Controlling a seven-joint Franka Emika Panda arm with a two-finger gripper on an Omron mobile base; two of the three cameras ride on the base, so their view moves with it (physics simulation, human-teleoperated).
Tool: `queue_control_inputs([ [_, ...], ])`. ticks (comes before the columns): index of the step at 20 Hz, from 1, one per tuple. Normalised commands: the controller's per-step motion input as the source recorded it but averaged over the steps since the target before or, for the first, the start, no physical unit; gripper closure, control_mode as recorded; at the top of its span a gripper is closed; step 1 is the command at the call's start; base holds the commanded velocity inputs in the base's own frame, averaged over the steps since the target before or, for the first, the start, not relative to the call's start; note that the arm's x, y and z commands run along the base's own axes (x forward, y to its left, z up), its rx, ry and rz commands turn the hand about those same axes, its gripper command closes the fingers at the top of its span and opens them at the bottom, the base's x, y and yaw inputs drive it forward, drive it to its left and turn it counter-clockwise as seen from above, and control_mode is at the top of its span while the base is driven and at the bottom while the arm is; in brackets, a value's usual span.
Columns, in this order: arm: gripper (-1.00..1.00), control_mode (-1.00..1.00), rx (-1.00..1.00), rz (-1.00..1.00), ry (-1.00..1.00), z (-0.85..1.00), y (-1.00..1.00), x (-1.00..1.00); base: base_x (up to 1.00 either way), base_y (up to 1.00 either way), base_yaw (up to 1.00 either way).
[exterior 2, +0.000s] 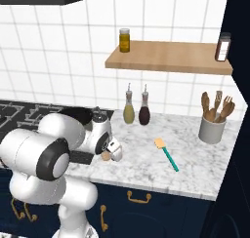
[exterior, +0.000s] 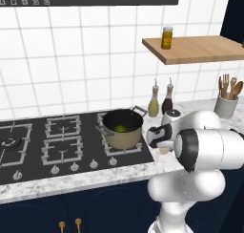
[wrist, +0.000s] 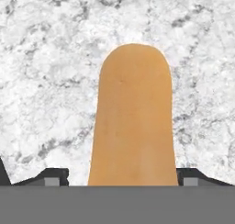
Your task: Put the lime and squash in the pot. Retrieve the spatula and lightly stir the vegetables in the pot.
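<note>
In the hand view the squash (wrist: 133,117) lies on the marble counter (wrist: 46,81), running from 6 o'clock up to about 12, its rounded end uppermost. The two dark fingertips (wrist: 55,176) stand at roughly 7 and 5 o'clock, one on either side of the squash and just beside its flanks. The pincer (wrist: 123,178) stands apart around the squash; whether the tips already touch its skin I cannot tell.

From the left base view the gripper (exterior: 162,146) hangs low over the counter at the pot's 3 o'clock, and a small tan bit of squash (exterior: 164,151) peeps out beneath it. The pot (exterior: 122,128) sits on the near right burner of the black hob (exterior: 28,151), with the lime (exterior: 120,128) lying on its dark inside.

The right base view has the spatula (exterior 2: 166,153) flat on the marble, at about 3 o'clock from the gripper (exterior 2: 108,153) and well apart from it, pale head toward the wall. Two bottles (exterior 2: 136,109) stand against the white tiles at the back, a grey crock of wooden utensils (exterior 2: 213,121) farther right. A wooden shelf (exterior 2: 166,56) above carries a jar (exterior 2: 125,40) and a dark shaker (exterior 2: 222,47).
</note>
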Motion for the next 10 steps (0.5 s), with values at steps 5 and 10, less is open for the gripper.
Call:
queue_control_inputs([
  [5,1.00,-1.00,0.24,0.00,-0.33,0.61,-0.28,-0.88,0.00,0.00,0.00],
  [10,1.00,-1.00,0.17,-0.01,-0.49,1.00,-0.04,-0.36,0.00,0.00,0.00],
])
